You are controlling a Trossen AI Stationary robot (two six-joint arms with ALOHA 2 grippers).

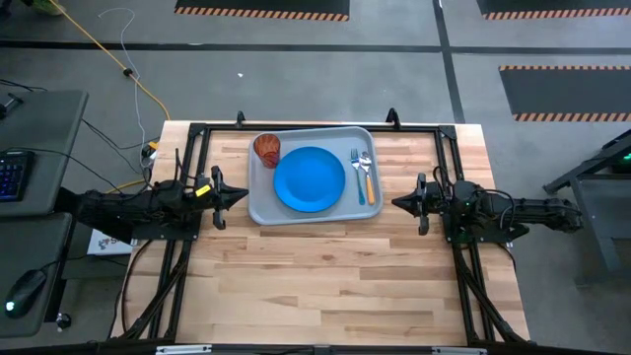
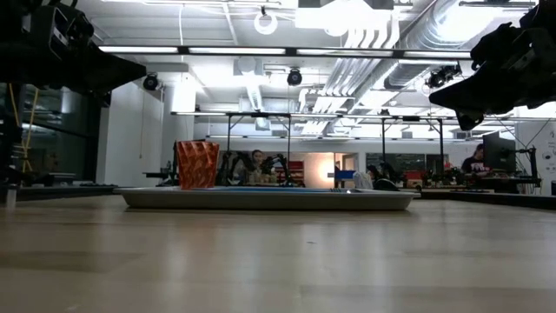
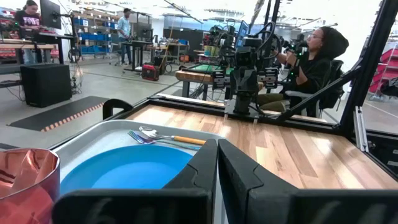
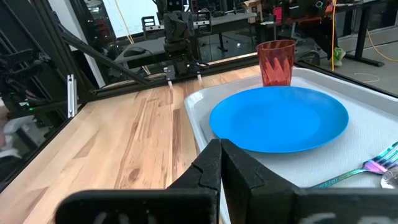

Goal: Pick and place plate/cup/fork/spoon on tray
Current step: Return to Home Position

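The pale grey-blue tray (image 1: 258, 209) lies flat at the far middle of the table. The blue plate (image 1: 310, 178) lies flat in its middle. The reddish-brown cup (image 1: 267, 149) stands upright at its far left corner. The teal-handled fork (image 1: 356, 170) and the orange-handled spoon (image 1: 369, 177) lie side by side on its right part. My left gripper (image 1: 243, 196) is shut and empty, just left of the tray. My right gripper (image 1: 396, 203) is shut and empty, just right of the tray. Both hover above the table.
Black frame rails (image 1: 315, 127) run along the table's far edge and down both sides. Bare wood (image 1: 315, 286) spreads over the near half of the table. A person sits beyond the table in the left wrist view (image 3: 314, 56).
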